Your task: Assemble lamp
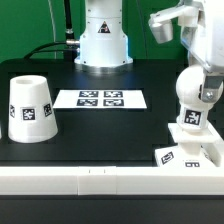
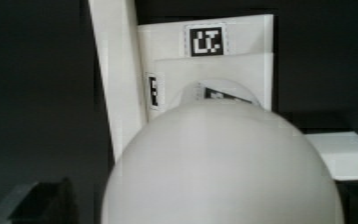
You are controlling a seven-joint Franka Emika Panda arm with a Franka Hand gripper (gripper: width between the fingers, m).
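Observation:
The white bulb stands upright with its neck on the flat stepped base at the exterior view's right, near the table's front edge. My gripper comes down from above onto the bulb's round head. In the wrist view the bulb head fills the space between my fingers, and the dark left finger stands a little apart from it, so the gripper looks open. The base with its tag shows beyond the bulb. The tapered shade stands on the exterior view's left.
The marker board lies in the middle of the black table. The robot's pedestal stands behind it. A white rim runs along the table's front edge, close to the base.

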